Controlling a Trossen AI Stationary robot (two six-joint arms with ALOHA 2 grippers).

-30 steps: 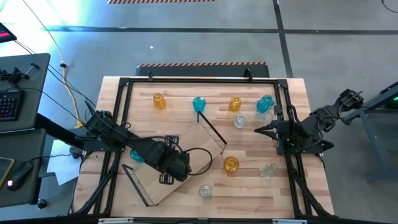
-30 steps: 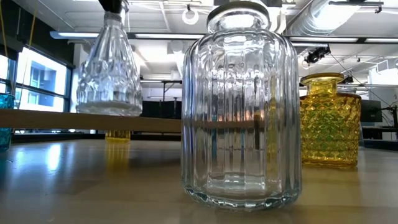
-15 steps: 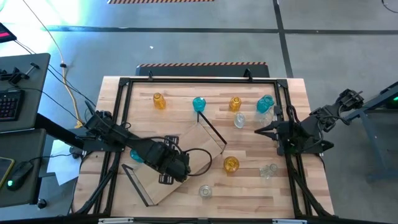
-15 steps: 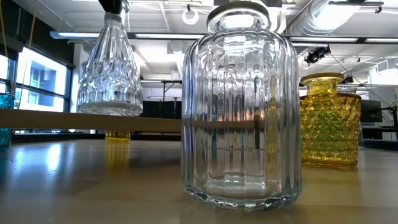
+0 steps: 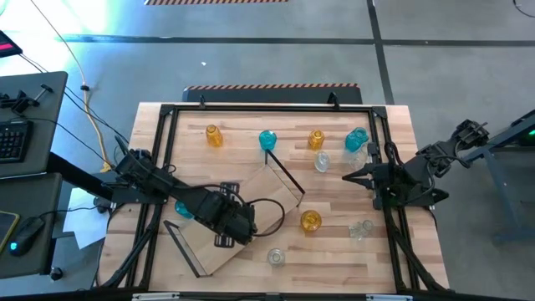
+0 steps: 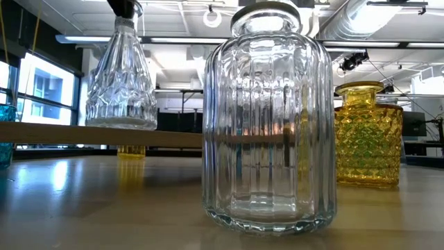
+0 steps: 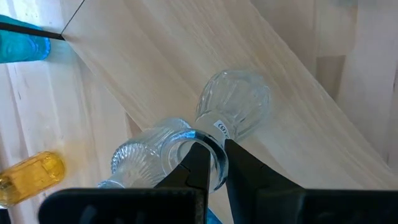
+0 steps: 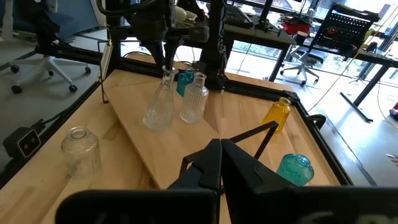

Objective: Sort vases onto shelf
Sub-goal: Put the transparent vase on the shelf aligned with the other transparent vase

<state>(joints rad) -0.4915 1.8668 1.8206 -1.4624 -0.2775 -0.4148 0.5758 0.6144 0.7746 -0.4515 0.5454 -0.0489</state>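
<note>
Left gripper (image 7: 214, 163) is over the shelf (image 5: 251, 213), the light board raised slanted above the table (image 5: 334, 251) on black wire frames at its ends. Its jaws are pinched narrow on the rim of a clear flask-shaped vase (image 7: 233, 106), gripping it by the neck. In the low view that vase (image 6: 121, 76) hangs upright with its base at or just above the board's edge (image 6: 173, 137); contact with the board can't be told.

A second clear vase, ribbed (image 7: 134, 158), stands on the shelf just beside the held one; in the right wrist view the two (image 8: 157, 106) (image 8: 194, 99) are close together with the left arm above them. A teal vase (image 5: 183, 210) sits just beyond the shelf's edge, beside the left arm.

Right gripper (image 5: 347, 176) waits well off the shelf, toward the table's right rail, jaws fully closed, holding nothing.

Other vases on the table away from the shelf: amber (image 5: 214, 135), teal (image 5: 267, 140), amber (image 5: 316, 138), teal (image 5: 357, 139) in a row along the far side from the shelf; a clear one (image 5: 322, 161) near the right gripper; a round amber one (image 5: 310, 221) just off the shelf's right end; a clear one (image 5: 362, 227) past that; a clear jar (image 5: 276, 257) near the table's front edge, which fills the low view (image 6: 269, 118).
</note>
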